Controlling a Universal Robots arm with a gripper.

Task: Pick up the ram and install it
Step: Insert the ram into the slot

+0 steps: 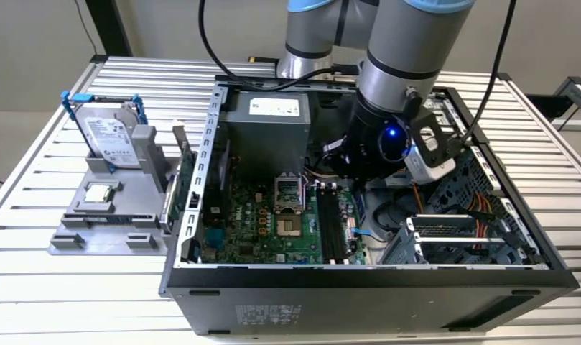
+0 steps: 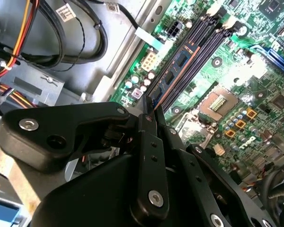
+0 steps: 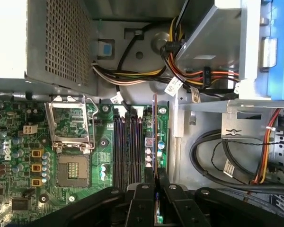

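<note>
The ram [image 2: 177, 71] is a slim blue-green stick with dark chips. It is held on edge in the air, above and to the side of the memory slots of the green motherboard [image 2: 236, 80]. The first wrist view shows the ram [image 3: 155, 127] edge-on, just beside the black slots [image 3: 128, 142]. My gripper [image 3: 155, 178] is shut on the ram's middle, with one black finger [image 2: 151, 142] on each face. In the exterior view the gripper [image 1: 350, 178] reaches down into the open computer case [image 1: 367, 287], above the slots [image 1: 333, 223]. The stick is not seated in a slot.
An open CPU socket [image 1: 288, 190] lies beside the slots. The grey power supply [image 1: 266, 118] stands behind them. Cable bundles [image 3: 146, 73] and a drive cage [image 1: 462, 233] crowd the other side. Outside the case, a grey stand holds a hard drive [image 1: 108, 133] and a CPU chip [image 1: 98, 192].
</note>
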